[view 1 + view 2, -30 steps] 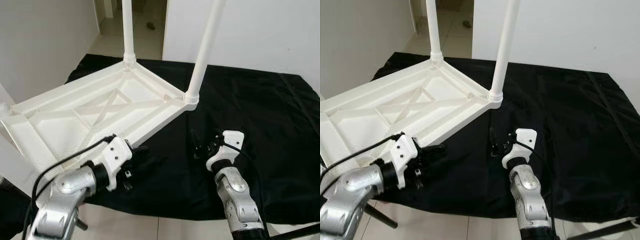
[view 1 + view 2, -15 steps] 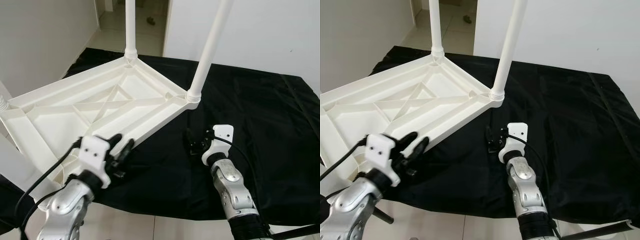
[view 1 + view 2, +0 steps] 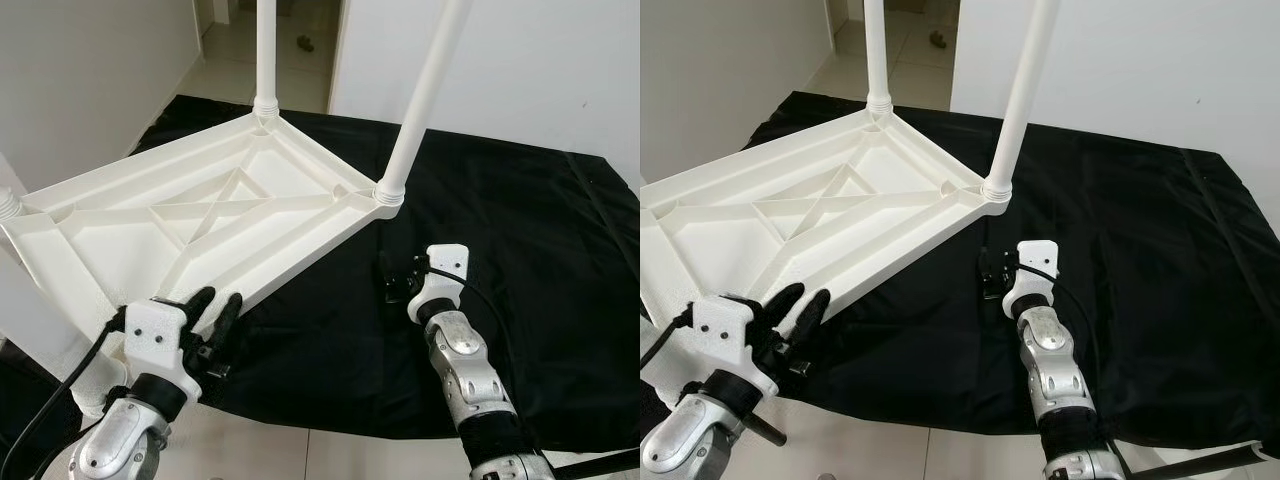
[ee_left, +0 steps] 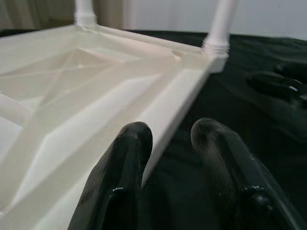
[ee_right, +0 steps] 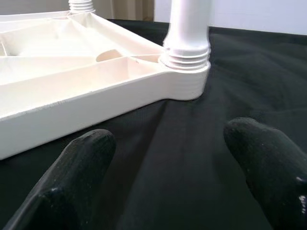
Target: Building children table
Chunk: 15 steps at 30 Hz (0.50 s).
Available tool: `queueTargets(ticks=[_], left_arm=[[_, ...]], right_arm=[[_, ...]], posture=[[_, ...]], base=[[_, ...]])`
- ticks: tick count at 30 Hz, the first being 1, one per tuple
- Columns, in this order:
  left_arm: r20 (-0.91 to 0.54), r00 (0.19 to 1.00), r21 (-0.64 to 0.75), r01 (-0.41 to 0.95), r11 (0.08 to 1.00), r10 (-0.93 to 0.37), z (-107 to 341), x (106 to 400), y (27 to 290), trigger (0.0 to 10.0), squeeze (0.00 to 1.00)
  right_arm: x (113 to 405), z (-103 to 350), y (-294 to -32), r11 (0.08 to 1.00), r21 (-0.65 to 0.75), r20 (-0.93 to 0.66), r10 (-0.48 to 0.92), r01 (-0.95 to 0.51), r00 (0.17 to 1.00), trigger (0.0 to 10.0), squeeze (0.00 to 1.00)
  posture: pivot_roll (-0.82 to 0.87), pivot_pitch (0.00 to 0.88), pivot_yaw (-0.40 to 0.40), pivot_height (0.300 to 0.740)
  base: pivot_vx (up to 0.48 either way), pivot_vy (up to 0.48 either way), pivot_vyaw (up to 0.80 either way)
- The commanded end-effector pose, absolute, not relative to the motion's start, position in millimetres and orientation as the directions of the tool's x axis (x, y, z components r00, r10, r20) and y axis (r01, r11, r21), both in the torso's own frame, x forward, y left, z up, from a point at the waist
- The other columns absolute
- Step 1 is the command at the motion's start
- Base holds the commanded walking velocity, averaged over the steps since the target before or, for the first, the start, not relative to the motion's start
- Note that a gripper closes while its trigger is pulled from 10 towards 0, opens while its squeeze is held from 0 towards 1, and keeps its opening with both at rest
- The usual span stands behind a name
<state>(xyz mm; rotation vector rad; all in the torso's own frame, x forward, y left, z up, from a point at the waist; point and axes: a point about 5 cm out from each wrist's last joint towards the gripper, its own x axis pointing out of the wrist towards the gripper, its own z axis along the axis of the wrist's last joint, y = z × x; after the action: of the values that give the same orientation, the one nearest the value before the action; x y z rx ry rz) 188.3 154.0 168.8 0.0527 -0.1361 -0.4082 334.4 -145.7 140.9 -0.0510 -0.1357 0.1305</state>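
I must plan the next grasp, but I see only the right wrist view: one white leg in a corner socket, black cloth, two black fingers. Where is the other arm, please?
Observer: The left gripper is at the near long edge of the upturned white tabletop, low on the robot's left, with its jaws open.
Operator: Does it touch the edge?
Observer: I cannot tell; in the left wrist view one finger overlaps the rim.
Operator: How many legs are fitted?
Observer: Two stand upright at the far end: the far leg and the near leg in front of the right gripper.
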Motion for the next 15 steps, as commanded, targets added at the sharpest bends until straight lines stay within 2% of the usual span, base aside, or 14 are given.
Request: queueTargets(ticks=[1, 5, 15], left_arm=[[0.128, 0.917, 0.076, 0.370, 0.926, -0.377, 169.7, 179.3, 154.9, 10.0, 0.00], [0.078, 0.901, 0.105, 0.417, 0.903, -0.426, 164.3, 161.4, 160.8, 10.0, 0.00], [-0.016, 0.871, 0.110, 0.489, 0.865, -0.490, 165.0, 137.9, 175.3, 10.0, 0.00]], right_arm=[[338.6, 137.9, -141.8, 0.986, -0.070, 0.122, 0.158, -0.150, 0.980, 10.0, 0.00], [347.1, 139.5, -136.9, 0.982, -0.078, 0.126, 0.181, -0.172, 0.975, 10.0, 0.00], [357.4, 143.0, -120.2, 0.973, -0.075, 0.136, 0.229, -0.220, 0.964, 10.0, 0.00]], posture=[[0.24, 0.128, -0.081, 0.740], [0.29, 0.131, -0.094, 0.740], [0.34, 0.134, -0.090, 0.740]], base=[[0.000, 0.000, 0.00], [0.000, 0.000, 0.00], [0.000, 0.000, 0.00]])
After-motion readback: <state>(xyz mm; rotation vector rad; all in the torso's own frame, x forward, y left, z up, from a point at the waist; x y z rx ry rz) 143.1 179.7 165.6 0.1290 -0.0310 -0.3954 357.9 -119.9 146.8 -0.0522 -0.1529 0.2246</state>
